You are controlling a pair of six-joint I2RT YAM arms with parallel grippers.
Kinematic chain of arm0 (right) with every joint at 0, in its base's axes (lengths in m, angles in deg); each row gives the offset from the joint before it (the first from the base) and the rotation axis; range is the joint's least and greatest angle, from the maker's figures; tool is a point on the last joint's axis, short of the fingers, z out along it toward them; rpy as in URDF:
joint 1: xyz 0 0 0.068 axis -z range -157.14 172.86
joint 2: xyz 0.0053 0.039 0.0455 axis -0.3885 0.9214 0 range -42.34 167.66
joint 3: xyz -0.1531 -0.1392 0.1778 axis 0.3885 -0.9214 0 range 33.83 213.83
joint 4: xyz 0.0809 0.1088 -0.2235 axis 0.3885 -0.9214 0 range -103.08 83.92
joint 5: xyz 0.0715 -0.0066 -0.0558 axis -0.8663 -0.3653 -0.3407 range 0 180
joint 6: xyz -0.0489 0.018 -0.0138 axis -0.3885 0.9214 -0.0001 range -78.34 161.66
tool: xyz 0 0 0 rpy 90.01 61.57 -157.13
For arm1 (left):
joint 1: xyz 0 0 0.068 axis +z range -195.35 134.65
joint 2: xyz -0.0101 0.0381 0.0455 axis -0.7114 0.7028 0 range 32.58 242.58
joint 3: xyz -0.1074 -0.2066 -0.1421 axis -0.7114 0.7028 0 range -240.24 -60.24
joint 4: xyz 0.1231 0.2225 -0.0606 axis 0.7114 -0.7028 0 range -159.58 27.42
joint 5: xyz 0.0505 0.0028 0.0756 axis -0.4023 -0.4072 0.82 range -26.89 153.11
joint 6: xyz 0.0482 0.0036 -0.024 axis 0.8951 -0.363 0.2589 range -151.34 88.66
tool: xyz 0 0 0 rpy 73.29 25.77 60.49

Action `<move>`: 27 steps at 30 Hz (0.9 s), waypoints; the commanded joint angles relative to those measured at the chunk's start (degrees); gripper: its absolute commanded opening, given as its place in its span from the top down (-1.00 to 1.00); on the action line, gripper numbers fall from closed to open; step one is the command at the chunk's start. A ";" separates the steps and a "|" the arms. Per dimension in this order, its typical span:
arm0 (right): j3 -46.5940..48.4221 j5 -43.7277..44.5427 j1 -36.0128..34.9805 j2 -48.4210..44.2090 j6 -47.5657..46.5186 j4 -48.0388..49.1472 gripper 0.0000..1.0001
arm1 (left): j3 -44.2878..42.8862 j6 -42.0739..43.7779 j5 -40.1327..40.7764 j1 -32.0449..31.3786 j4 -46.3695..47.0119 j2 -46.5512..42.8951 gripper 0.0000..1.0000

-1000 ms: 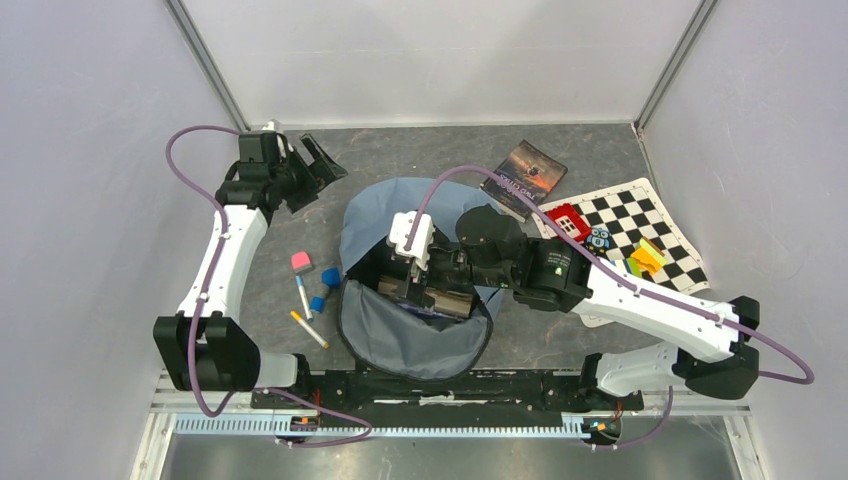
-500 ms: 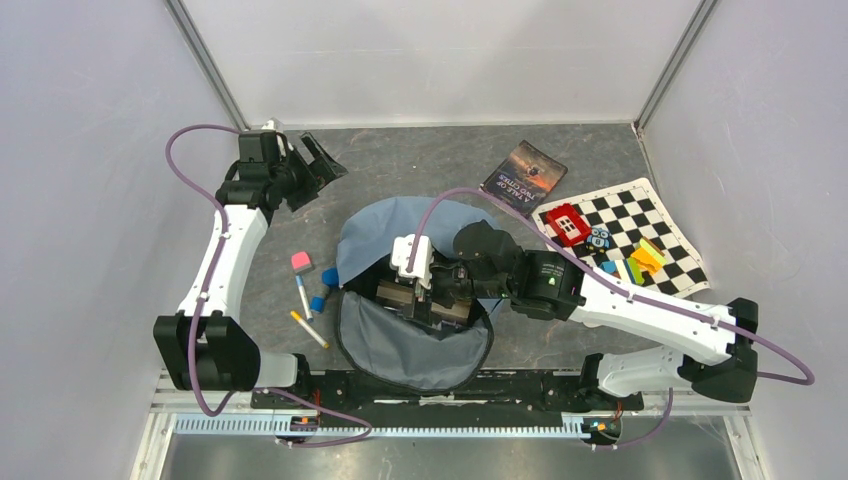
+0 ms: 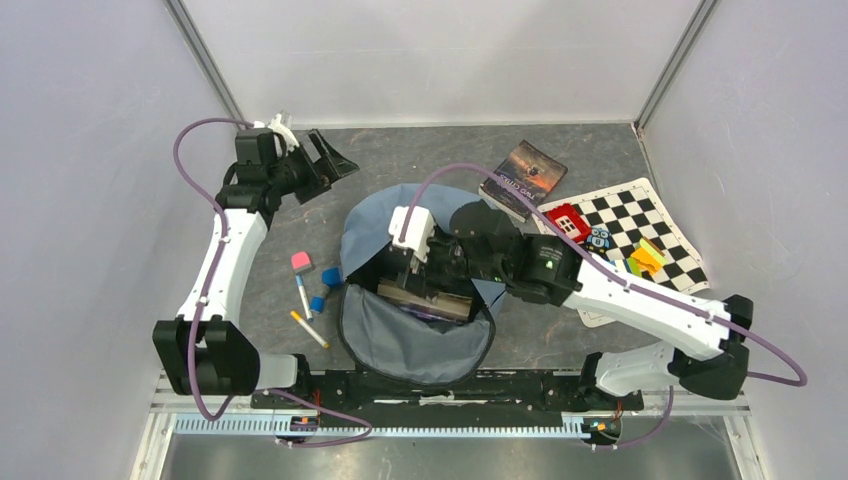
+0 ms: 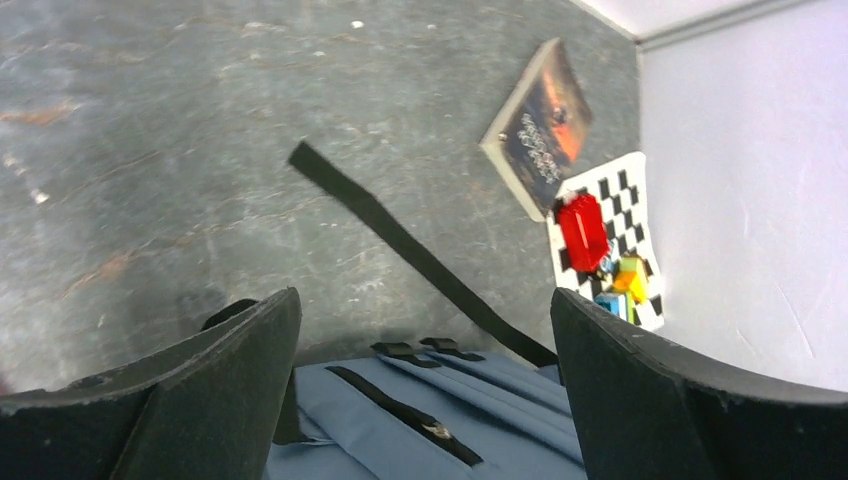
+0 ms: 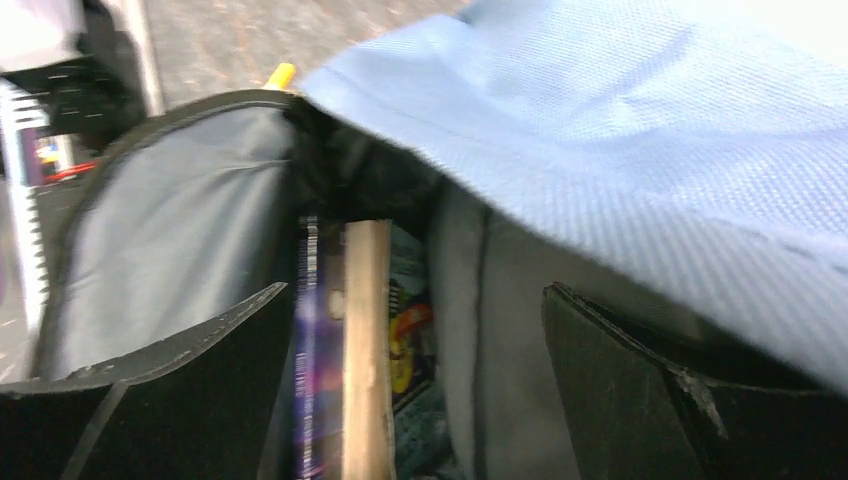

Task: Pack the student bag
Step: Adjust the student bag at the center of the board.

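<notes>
The student bag (image 3: 385,215) lies in the middle of the desk (image 3: 430,160), its grey-blue back uppermost and its mouth gaping toward the arms' bases, the grey flap (image 3: 410,345) folded down flat. Inside the main compartment stand books on edge: a purple-spined book (image 5: 310,350) against the flap side and, touching it, a book with pale page edges (image 5: 367,340). Behind that shows a colourful cover (image 5: 410,330), possibly a third book, though the view is blurred. The right gripper (image 5: 417,300) hangs at the mouth, its jaws spread wide to either side of the books and pinching nothing. One black strap (image 4: 400,240) trails from the bag's far end across the desk.

The left gripper (image 4: 422,300) is raised near the far-left corner, jaws spread and empty. Left of the bag lie a pink eraser (image 3: 301,262), two blue cubes (image 3: 331,276), a pen (image 3: 302,296) and a white marker with yellow ends (image 3: 308,329). To the far right rest a dark paperback (image 3: 524,177) and a chessboard mat (image 3: 650,215) carrying a red block (image 3: 566,222), a small owl figure (image 3: 599,238) and coloured blocks (image 3: 645,258).
</notes>
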 commanded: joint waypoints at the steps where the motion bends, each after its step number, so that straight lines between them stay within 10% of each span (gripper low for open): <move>1: 4.24 4.32 6.23 2.91 -1.98 2.40 -0.96 | -1.57 5.14 -11.01 0.25 8.71 -4.03 -0.99; 27: 2.24 -18.37 15.00 4.36 -0.32 4.15 -0.96 | -4.40 6.23 -10.88 -9.67 13.46 -4.76 -0.99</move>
